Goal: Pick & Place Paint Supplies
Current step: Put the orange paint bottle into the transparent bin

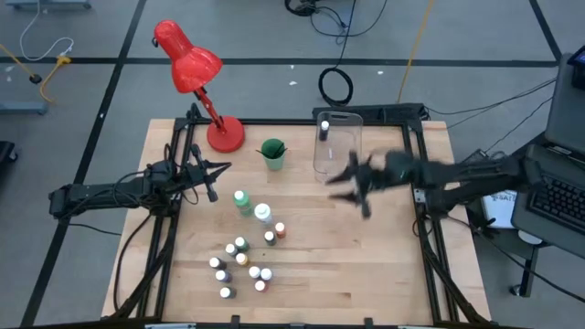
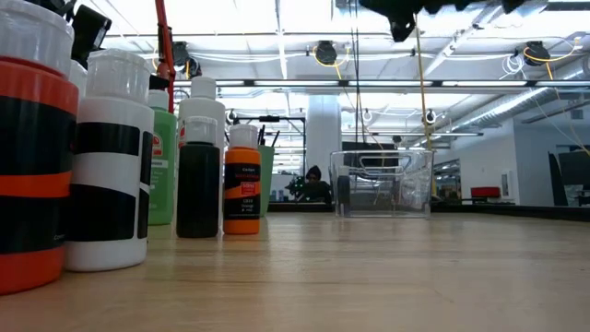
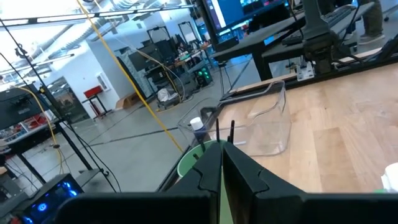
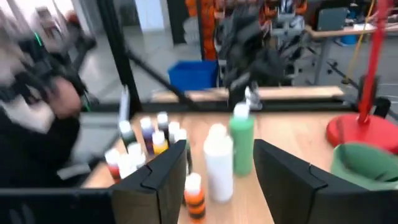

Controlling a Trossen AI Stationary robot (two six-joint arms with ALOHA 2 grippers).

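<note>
Right tool (image 1: 352, 185) hangs above the bench (image 1: 384, 247), fingers apart, empty; paint bottles (image 1: 242, 260) stand well off ahead of it. Left tool (image 1: 208, 174) fingers together, empty, near the green bottle (image 1: 242, 202).

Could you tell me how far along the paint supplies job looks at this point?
Done: one bottle seems to be inside the clear bin, and brushes stand in the green cup. In hand: nothing; the right gripper is open beside the bin. Left: the two tall bottles and the small bottles remain on the table.
</note>
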